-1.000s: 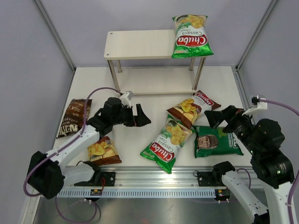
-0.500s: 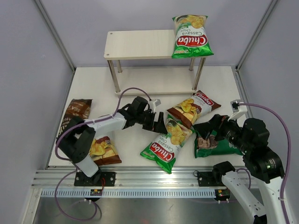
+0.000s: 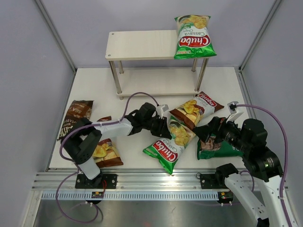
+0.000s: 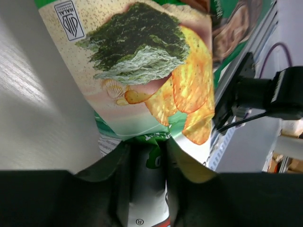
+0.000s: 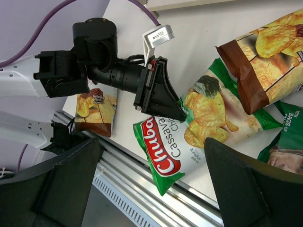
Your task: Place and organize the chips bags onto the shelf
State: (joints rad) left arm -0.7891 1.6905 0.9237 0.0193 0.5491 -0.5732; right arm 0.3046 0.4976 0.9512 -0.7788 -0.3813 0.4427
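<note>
1. From above: one bright green Chuba bag (image 3: 192, 37) sits on the top board of the shelf (image 3: 142, 45), at its right end and overhanging the edge. The rest of that board and the lower board are bare. Five bags lie on the table (image 3: 142, 101): a second bright green bag (image 3: 169, 144) at centre, a brown-and-white bag (image 3: 195, 109) just beyond it, another brown-and-white bag (image 3: 105, 152) by the left arm's base, the dark brown Kettle bag (image 3: 75, 118) at far left, and the dark green bag (image 3: 218, 147) at right. The left gripper (image 3: 166, 128) reaches the left long side of the second bright green bag. The right gripper (image 3: 207, 135) hovers over the dark green bag.

2. Left wrist: the fingers (image 4: 106, 189) are closed on the crumpled edge of the second bright green bag (image 4: 142, 71), which buckles between them. The bag's far end appears to rest on the table (image 4: 38, 109).

3. Right wrist: the right gripper (image 5: 151, 142) is spread wide with nothing between its fingers. Below it the left gripper (image 5: 182, 113) pinches the second bright green bag (image 5: 208, 113). The dark green bag (image 5: 284, 151) lies untouched at the lower right.

4. Judgement: one bag of six is shelved. A second looks freshly gripped and not yet lifted. Four are untouched, and arranging the bags on the shelf has barely begun.
</note>
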